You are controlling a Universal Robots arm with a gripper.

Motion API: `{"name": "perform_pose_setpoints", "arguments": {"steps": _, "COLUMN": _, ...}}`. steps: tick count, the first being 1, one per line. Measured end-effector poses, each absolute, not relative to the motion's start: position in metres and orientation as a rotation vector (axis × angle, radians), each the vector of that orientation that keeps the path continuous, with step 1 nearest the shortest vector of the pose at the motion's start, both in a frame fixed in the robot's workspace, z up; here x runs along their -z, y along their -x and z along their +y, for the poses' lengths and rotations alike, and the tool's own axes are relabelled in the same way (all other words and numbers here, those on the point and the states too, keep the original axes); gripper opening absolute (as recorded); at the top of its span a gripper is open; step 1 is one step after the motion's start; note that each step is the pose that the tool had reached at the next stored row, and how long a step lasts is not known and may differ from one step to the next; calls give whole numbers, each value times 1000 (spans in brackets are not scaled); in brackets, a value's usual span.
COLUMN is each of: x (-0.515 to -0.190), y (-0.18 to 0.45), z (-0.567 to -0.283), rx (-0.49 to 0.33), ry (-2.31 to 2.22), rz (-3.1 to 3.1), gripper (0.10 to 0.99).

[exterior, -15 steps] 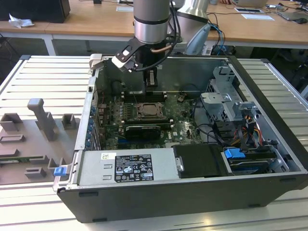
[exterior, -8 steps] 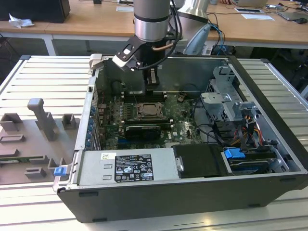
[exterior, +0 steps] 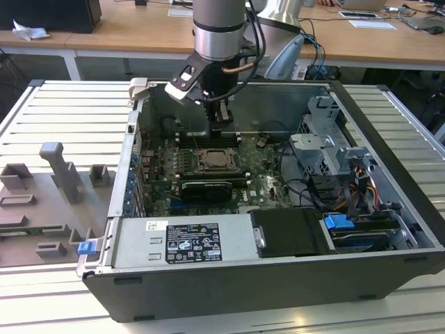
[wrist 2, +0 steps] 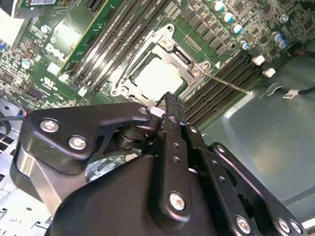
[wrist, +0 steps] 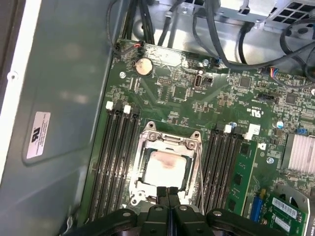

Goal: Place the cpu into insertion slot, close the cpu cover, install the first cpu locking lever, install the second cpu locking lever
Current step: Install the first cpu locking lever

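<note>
- Fixture tray [exterior: 49, 202] — grey, at the exterior view's left, outside the case [exterior: 278, 104]. Its outer edge is cut off.
- Power supply [exterior: 139, 243] — lies along the case's near side. It carries a white label [exterior: 192, 242] whose print I cannot make out.
- Sticker [wrist: 38, 133] — white, on the case's inner wall. I cannot make out its print.
- Gripper [exterior: 217, 129] — I see it hanging over the far edge of the insertion slot [exterior: 219, 161]. In the first wrist view the fingers [wrist: 160, 199] are pressed together with nothing between them. I cannot tell whether the tips touch the board.
- Cpu [wrist: 165, 167] — pale square lying flat and face up in the insertion slot, its edges in line with the rim. It has no long axis. The fingertips hide part of one edge.
- Cpu cover [wrist: 170, 140] — silvery frame, down flat around the cpu, which shows through its window.
- Locking lever [wrist 2: 229, 82] — thin metal rod running out from one slot corner across the memory slots [wrist 2: 216, 96]. I cannot tell whether it is latched.
- Drive cage [exterior: 334, 149] — at the exterior view's right, with cables below it.
</note>
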State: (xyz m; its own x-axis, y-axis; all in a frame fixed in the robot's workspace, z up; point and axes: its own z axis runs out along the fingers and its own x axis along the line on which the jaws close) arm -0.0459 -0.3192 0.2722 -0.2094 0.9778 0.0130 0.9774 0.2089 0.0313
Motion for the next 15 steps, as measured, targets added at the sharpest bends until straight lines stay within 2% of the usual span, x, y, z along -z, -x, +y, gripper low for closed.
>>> {"name": "perform_pose_setpoints", "arguments": {"steps": 15, "x": -272, "y": 47, "z": -319, "rx": -52, "ry": -1723, "rz": 2619, "gripper": 106}}
